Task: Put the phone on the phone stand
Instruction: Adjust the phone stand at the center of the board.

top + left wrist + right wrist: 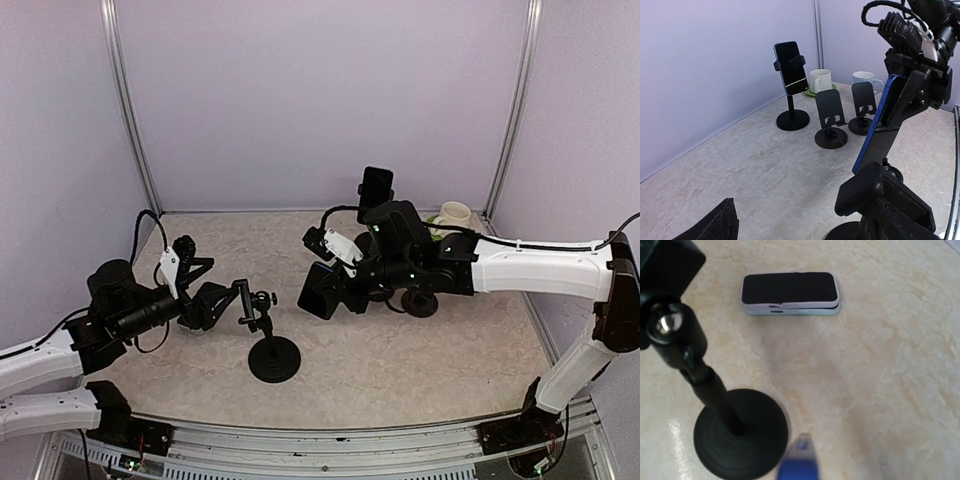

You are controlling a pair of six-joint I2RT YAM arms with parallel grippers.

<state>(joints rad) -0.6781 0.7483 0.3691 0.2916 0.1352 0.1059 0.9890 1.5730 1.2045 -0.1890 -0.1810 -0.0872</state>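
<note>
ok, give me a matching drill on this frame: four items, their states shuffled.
Items:
A blue-edged phone
B far black phone
C white-edged phone
D two folding stands

States:
1 flat on the table
2 empty
3 held in the right claw
4 clamped on a pole stand

Pairs: A-3, B-4, C-1, D-2

Glossy marbled table (420,365), matt black phone stand (740,440), shiny metal joint (662,325), glossy phone (875,131)

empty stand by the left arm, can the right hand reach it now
Probably yes: the right hand, holding the blue phone, hangs beside the stand with nothing between, though the left hand crowds its clamp.
</note>
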